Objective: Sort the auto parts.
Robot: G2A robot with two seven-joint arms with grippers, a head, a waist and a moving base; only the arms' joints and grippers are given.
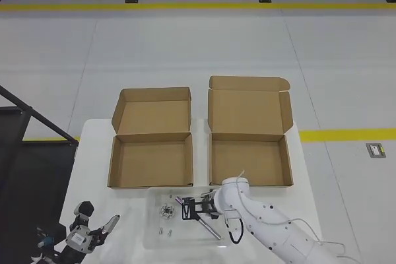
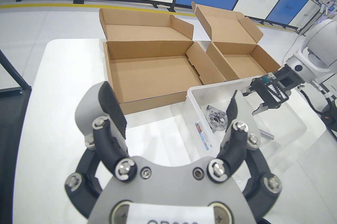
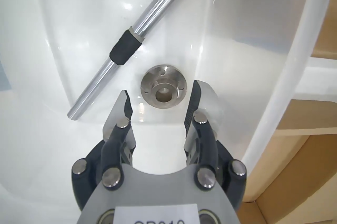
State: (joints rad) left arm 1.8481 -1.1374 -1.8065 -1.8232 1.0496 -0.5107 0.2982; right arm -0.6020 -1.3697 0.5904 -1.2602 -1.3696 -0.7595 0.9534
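Note:
A clear plastic bin point(image 1: 153, 245) at the table's front holds the parts. In the right wrist view a round metal flange point(image 3: 163, 89) lies on the bin floor, and my right gripper point(image 3: 161, 98) stands open just above it, one finger on each side. Beside the flange lies a long steel rod point(image 3: 142, 30) with a black band. From above, the right gripper point(image 1: 207, 204) is inside the bin near a toothed metal disc point(image 1: 166, 211). That disc point(image 2: 217, 118) also shows in the left wrist view. My left gripper point(image 2: 169, 96) is open and holds nothing, over the table's front left corner point(image 1: 98, 218).
Two open cardboard boxes stand behind the bin, the left box point(image 1: 150, 163) and the right box point(image 1: 251, 162), both with nothing inside and lids folded back. A few small metal pieces point(image 1: 165, 231) lie in the bin. A black frame point(image 1: 13, 132) stands left of the table.

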